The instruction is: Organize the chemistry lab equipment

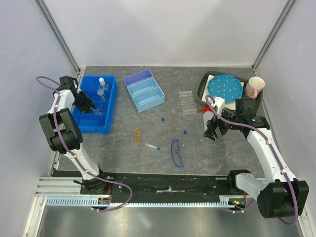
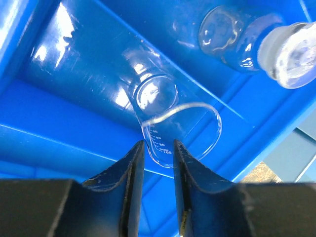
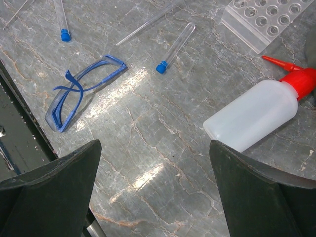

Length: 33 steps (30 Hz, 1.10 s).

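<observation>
On desk [image 1: 163,148], far left: blue bin [image 1: 94,126] w/ glassware already in. Light-blue divided box [image 1: 144,90] at mid-desk; looks empty from above. Inside bin: glass beaker [image 2: 168,113] standing upright, stoppered flask [image 2: 247,39] beside it. Left hand [image 2: 158,144] down in bin, fingers parted only a little, beaker rim right at tips; no clamp visible. Right hand [image 3: 153,148] spread wide, gripping nothing, hovering over desk just beside white squeeze bottle [image 3: 252,116], prob. next pick. Left to sort, all loose on desk: squeeze bottle, safety glasses [image 3: 81,91], clear tube rack [image 3: 261,19], tan tube [image 1: 137,136] brush, blue-capped tubes [image 3: 175,47]. Est. progress: glassware done, everything else pending, so approx. early stage.
</observation>
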Each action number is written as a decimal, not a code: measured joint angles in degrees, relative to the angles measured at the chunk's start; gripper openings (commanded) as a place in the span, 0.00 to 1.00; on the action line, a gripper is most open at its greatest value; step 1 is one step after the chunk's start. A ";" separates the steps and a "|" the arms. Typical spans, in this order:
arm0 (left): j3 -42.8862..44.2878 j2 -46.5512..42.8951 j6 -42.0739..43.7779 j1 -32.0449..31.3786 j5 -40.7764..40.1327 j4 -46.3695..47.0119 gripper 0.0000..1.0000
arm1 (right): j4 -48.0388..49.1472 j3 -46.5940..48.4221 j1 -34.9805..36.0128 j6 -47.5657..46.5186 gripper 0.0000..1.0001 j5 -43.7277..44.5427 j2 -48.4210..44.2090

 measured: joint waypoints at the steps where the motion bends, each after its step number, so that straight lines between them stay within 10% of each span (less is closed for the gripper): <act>1: 0.72 0.17 0.11 0.00 0.09 -0.17 0.39 | 0.00 -0.02 0.00 -0.02 0.98 0.02 0.00; 13: 2.10 -5.46 0.61 0.00 1.53 0.07 0.62 | 0.13 -0.15 0.00 -0.15 0.98 0.35 -0.17; 33: -29.66 -46.82 0.59 -3.74 24.04 14.36 1.00 | -0.61 1.55 -0.39 1.88 0.98 -9.68 -1.14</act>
